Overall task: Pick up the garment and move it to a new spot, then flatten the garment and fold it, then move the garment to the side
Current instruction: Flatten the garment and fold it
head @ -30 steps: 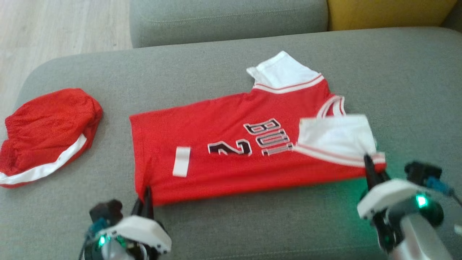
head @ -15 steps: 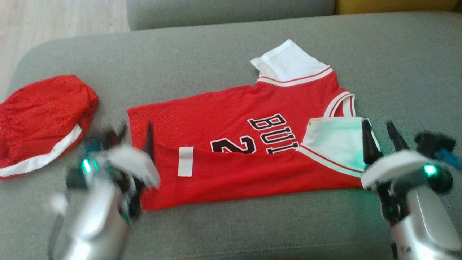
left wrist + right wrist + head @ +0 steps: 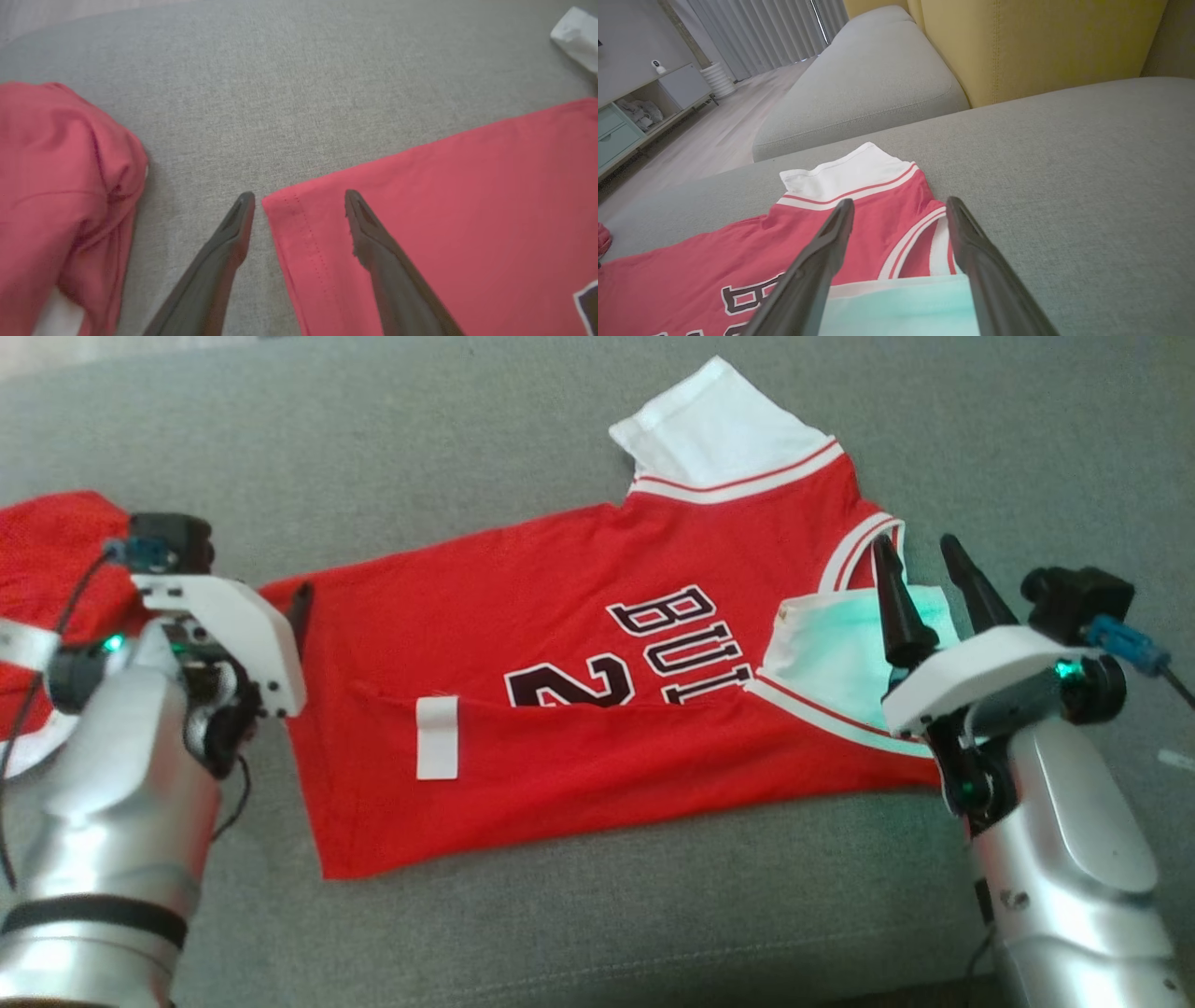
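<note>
The red jersey (image 3: 560, 644) lies flat on the grey sofa cushion (image 3: 467, 457), long axis left-right, neck toward the robot's right, hem left. Left fingers (image 3: 224, 252) and right fingers (image 3: 898, 607) stand spread, gripping nothing.

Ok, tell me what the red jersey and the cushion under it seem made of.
Red jersey: thin soft fabric, probably cotton or polyester, matte; it lies limp with a stitched hem. Grey cushion: woven upholstery cloth, matte; fine speckled weave shows.
</note>
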Robot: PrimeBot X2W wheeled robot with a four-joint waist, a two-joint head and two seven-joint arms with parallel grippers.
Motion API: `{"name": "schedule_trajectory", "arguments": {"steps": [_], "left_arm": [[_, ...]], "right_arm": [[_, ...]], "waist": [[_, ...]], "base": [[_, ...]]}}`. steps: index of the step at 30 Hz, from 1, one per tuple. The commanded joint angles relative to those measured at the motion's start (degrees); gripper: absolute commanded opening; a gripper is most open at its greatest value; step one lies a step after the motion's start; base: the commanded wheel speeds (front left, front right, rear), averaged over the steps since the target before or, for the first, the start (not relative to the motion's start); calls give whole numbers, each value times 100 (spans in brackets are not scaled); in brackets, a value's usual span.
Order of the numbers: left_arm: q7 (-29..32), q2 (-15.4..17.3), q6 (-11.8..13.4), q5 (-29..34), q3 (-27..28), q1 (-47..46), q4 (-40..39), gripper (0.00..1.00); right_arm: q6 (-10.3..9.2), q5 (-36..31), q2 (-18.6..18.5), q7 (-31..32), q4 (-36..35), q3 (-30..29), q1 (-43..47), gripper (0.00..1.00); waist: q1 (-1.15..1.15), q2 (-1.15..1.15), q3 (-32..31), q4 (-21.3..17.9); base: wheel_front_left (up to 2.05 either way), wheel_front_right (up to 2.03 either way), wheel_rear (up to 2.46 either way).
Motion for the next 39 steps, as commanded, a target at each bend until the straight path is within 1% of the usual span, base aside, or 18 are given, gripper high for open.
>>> {"name": "schedule_trajectory", "arguments": {"steps": [1, 4, 10, 11, 12, 13, 14, 21, 26, 27, 31, 39], "left_arm": [[61, 320, -70, -6, 120, -365, -71, 100], [142, 408, -147, 1, 33, -496, 81, 100], [207, 463, -197, 26, -100, -584, 312, 100], [177, 462, -209, 24, -135, -613, 363, 98], [159, 463, -214, 26, -155, -625, 388, 66], [166, 454, -224, 22, -183, -638, 416, 17], [181, 443, -234, 10, -213, -646, 445, 0], [30, 252, -286, -115, -425, -745, 337, 0], [-202, 123, -300, -200, -610, -839, 114, 0], [-326, 75, -302, -224, -675, -875, 8, 0], [-541, -21, -303, -261, -797, -947, -192, 0], [-809, -265, -304, -342, -1021, -1063, -622, 0]], "right_arm": [[37, 48, 57, -59, -156, 155, -300, 100], [37, 62, 61, -105, -116, 181, -421, 100], [37, 82, 67, -167, -31, 203, -568, 100], [37, 84, 68, -173, 0, 193, -628, 100], [37, 81, 66, -166, 16, 187, -664, 100], [37, 68, 53, -152, 32, 184, -707, 100], [37, 59, 41, -132, 48, 172, -758, 100], [37, -82, -164, 73, 230, 54, -1327, 100], [37, -246, -390, 361, 544, 38, -1947, 100], [37, -401, -508, 497, 701, 123, -2214, 100], [37, -629, -653, 754, 1055, 187, -2704, 100], [37, -1020, -947, 1247, 1900, 68, -3442, 100]], "waist": [[0, 0, 132, -87], [0, 0, 242, -126], [0, 0, 328, -150], [0, 0, 352, -136], [0, 0, 362, -124], [0, 0, 376, -107], [0, 0, 388, -88], [0, 0, 585, 190], [0, 0, 803, 483], [0, 0, 879, 612], [0, 0, 1048, 862], [0, 0, 1445, 1371]], "base": [[0, 0, 0], [0, 0, 0], [0, 0, 0], [0, 0, 0], [0, 0, 0], [0, 0, 0], [0, 0, 0], [0, 0, 0], [0, 0, 0], [0, 0, 0], [0, 0, 0], [0, 0, 0]]}}
